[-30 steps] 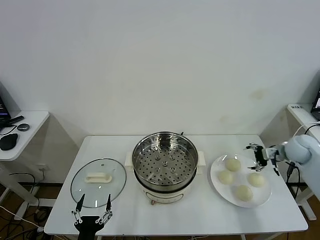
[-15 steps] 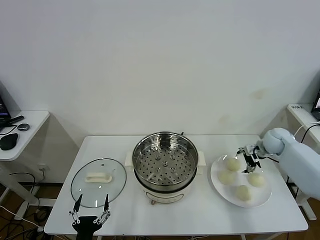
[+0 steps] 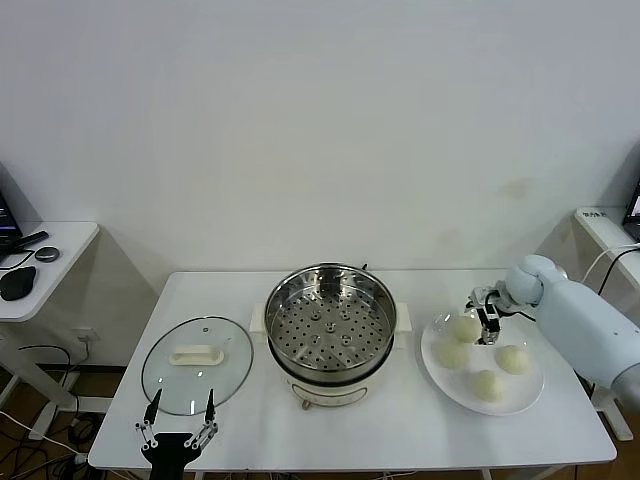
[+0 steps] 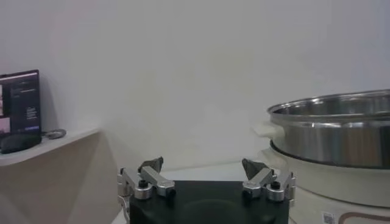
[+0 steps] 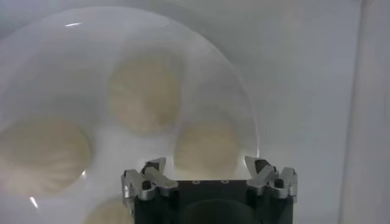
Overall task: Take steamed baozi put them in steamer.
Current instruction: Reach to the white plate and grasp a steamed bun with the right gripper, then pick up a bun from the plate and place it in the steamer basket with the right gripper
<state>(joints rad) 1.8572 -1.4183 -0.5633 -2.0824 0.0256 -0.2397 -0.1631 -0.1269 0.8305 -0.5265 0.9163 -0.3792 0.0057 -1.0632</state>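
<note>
Now my right gripper (image 5: 210,172), fingers spread and empty, hovers over the far baozi (image 5: 206,146). Probably soft, light; pinch gently across its widest sides. Left gripper (image 4: 206,176) parked, released.

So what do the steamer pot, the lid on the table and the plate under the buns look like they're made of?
The steamer: polished stainless steel, judging by its mirror-like rim and perforated tray, on a white, probably plastic, base. The lid: clear glass, since the table shows through, with a white handle. The plate: glossy white, ceramic or melamine; I can't tell which. The buns: matte, cream dough.
</note>
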